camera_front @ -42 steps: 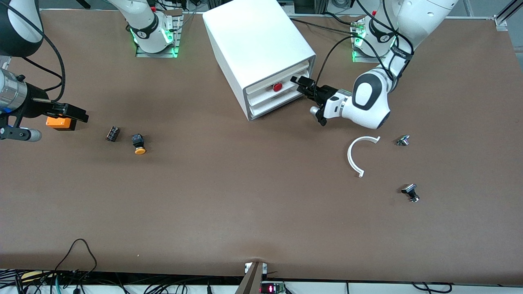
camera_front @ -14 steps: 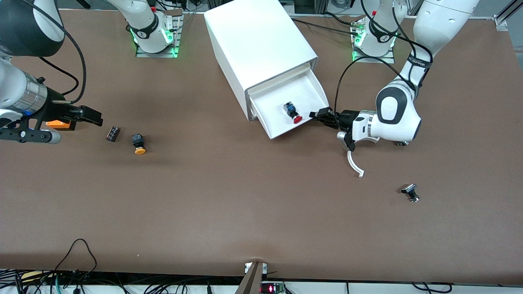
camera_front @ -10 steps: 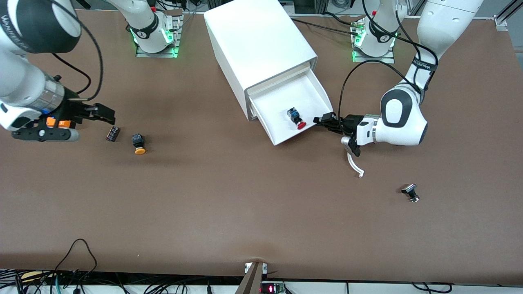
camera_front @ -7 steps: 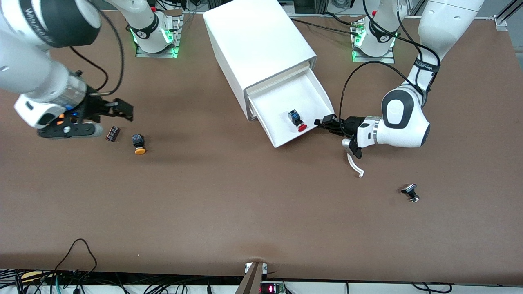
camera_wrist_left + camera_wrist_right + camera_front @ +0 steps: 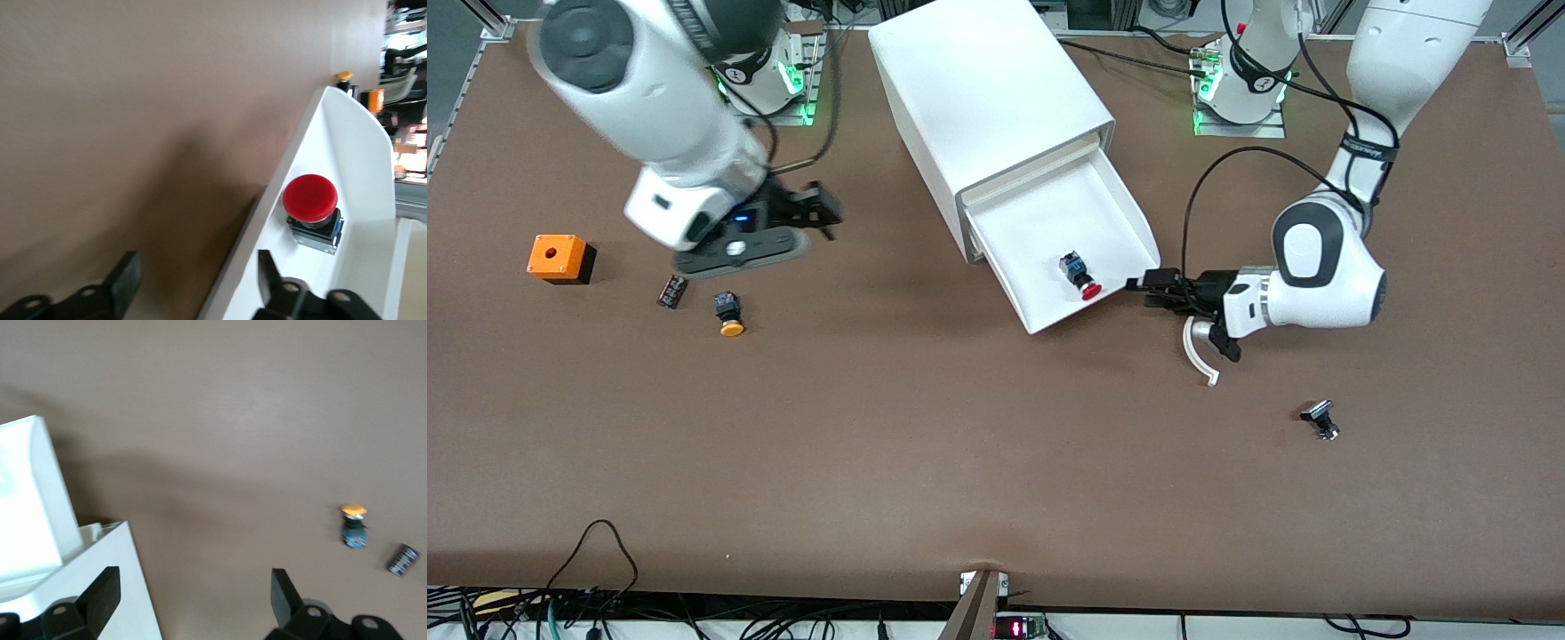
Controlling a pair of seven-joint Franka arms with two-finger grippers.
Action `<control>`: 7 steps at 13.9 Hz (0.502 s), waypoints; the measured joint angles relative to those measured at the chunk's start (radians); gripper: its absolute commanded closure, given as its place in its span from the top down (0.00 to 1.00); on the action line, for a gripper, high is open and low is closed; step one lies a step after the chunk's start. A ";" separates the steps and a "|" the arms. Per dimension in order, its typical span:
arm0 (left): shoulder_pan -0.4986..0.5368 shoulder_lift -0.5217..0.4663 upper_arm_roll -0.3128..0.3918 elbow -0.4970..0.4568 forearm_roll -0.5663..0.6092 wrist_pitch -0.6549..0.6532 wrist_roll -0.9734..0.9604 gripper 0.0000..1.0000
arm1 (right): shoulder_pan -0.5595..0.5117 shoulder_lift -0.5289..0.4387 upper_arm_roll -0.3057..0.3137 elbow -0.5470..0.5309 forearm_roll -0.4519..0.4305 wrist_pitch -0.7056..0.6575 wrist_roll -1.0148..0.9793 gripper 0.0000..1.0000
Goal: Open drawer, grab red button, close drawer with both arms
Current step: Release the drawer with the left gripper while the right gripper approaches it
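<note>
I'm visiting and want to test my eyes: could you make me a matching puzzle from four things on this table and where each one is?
Things:
1. button
2. orange cube
3. left gripper
4. right gripper

Places:
A. at the drawer's corner, one finger each side of its wall
B. in the open drawer
C. over bare table, open
D. on the table, toward the right arm's end

Pairs: 1-B, 2-D, 3-A, 4-C

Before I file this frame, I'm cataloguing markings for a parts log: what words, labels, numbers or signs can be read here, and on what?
Nothing reads clearly.
Left arm's black band: white lettering, too small to read.
Left arm's base ring, right arm's base ring: a mark each, too small.
Red display below the table's edge: blurred.
Cabinet, drawer, button, left pincer at the drawer's wall, right pincer over the table: no text seen.
</note>
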 measured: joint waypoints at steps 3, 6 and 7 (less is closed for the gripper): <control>0.032 -0.110 0.014 0.036 0.202 -0.002 -0.132 1.00 | 0.094 0.074 0.001 0.075 0.000 0.019 0.001 1.00; 0.089 -0.244 0.020 0.039 0.402 -0.066 -0.233 1.00 | 0.184 0.153 0.002 0.175 0.000 0.032 0.001 1.00; 0.106 -0.278 0.024 0.045 0.468 -0.103 -0.267 1.00 | 0.207 0.181 0.002 0.212 0.000 0.034 0.001 1.00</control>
